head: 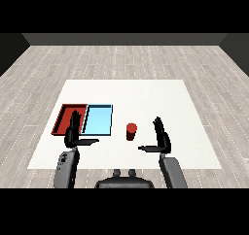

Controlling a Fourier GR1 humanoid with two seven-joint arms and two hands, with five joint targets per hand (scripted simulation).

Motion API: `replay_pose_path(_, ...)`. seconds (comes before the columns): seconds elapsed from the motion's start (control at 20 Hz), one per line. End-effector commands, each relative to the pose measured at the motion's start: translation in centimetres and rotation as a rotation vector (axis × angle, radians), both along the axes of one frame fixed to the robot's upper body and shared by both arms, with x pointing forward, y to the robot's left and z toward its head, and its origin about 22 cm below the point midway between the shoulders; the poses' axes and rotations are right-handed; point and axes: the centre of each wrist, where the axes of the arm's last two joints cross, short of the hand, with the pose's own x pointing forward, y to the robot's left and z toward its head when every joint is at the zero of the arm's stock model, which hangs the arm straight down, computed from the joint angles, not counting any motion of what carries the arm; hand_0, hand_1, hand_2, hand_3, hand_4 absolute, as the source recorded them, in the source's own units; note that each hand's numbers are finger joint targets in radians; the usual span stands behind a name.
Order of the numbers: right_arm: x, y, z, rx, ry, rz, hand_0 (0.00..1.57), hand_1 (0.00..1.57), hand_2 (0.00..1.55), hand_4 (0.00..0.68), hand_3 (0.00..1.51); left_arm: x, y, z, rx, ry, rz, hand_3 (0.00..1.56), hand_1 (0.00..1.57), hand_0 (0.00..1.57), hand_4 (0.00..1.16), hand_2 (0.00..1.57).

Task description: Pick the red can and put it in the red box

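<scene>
And here we are at the white counter [146, 91], which fills the middle of the frame over a pale plank floor [121, 59]. The red can [131, 131] stands upright on the bare counter, just below the centre of the frame, and nothing is touching it. It sits apart from both trays, a little right of the light blue one and lower down.

Over at centre left, the red tray [64, 111] and the light blue tray [98, 120] lie side by side, edges touching or all but touching, red on the outside, blue nearer the can. Neither holds anything that I can see.

Now the left hand [74, 131], lower left of the frame: fingers straight and pointing up the picture, thumb stuck out sideways toward the can, released, gripping nothing. It overlaps the red tray from this angle; whether it hovers above it or touches it, I can't tell.

The right hand [161, 136] sits right of the can, lower centre right: fingers straight up, thumb reaching left toward the can, also released, nothing in it. There's a clear gap of counter between that thumb tip and the can.

Both grey forearms rise from the bottom corners.
</scene>
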Motion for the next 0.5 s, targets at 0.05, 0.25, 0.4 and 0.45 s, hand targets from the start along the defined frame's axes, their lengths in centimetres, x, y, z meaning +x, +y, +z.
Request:
replay_pose_path(0.05,-0.7,1.9,-0.7,-0.007,-0.001,-0.004,0.0,0.0,0.0,0.0,0.0,-0.3,-2.3,-0.6,-0.022,0.01,-0.018,0.0,0.0,0.0,0.0,0.0)
replay_pose_path(0.25,3.5,2.1,-1.7,0.035,0.027,0.024,0.0,0.0,0.0,0.0,0.0,0.4,-0.2,1.9,-0.016,-0.014,0.0,0.0,0.0,0.0,0.0,0.0)
replay_pose_path(0.4,3.4,2.8,-2.1,0.052,0.033,0.019,0.0,0.0,0.0,0.0,0.0,0.4,0.6,0.6,-0.033,0.012,0.0,0.0,0.0,0.0,0.0,0.0)
replay_pose_path(0.45,2.5,3.1,-3.2,0.059,0.07,0.02,0.0,0.0,0.0,0.0,0.0,1.1,-0.7,0.2,-0.04,0.014,0.007,0.0,0.0,0.0,0.0,0.0)
